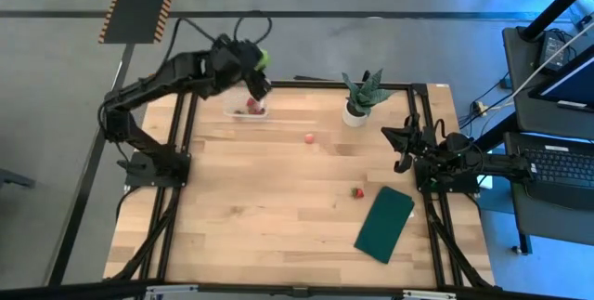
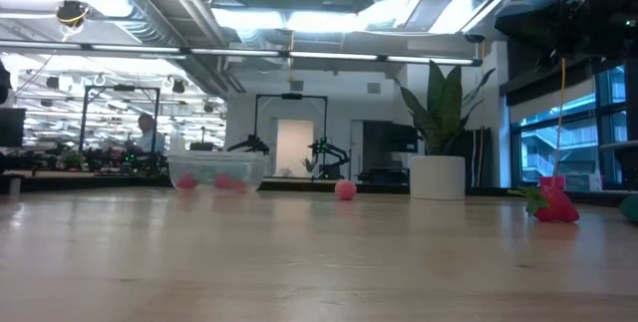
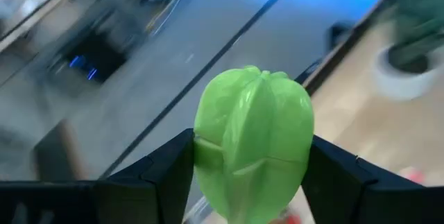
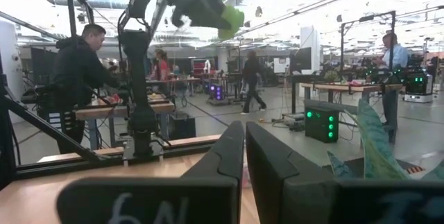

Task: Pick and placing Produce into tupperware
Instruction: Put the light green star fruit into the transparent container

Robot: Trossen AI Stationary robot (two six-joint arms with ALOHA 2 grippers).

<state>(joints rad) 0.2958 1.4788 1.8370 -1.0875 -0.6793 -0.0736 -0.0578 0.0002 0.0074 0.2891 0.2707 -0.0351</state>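
My left gripper [image 1: 256, 70] is high above the far left of the table, over the clear tub [image 1: 247, 108], shut on the bright green lumpy piece [image 3: 253, 144]. The tub [image 2: 216, 172] rests on its base near the table's far edge and holds red strawberries [image 1: 251, 105]. The pinkish round fruit [image 1: 308, 137] lies on the wood to the right of the tub. One strawberry [image 1: 356, 191] lies right of the table's centre, near the dark green rectangle. My right gripper [image 1: 401, 148] waits raised at the table's right side, fingers [image 4: 244, 156] nearly together and holding nothing. My left gripper pinches the green lumpy piece between its two fingers [image 3: 170, 165], one on each flank [image 3: 208, 148] of the piece. The piece is lifted clear, high above the tub, and stands out beyond the fingertips.
A spiky plant in a white pot [image 1: 356, 112] stands at the far edge, right of centre. A flat dark green rectangle [image 1: 384, 223] lies near the right edge. Bare wood fills the near and left parts of the table [image 1: 251, 226]. People and benches show beyond the table.
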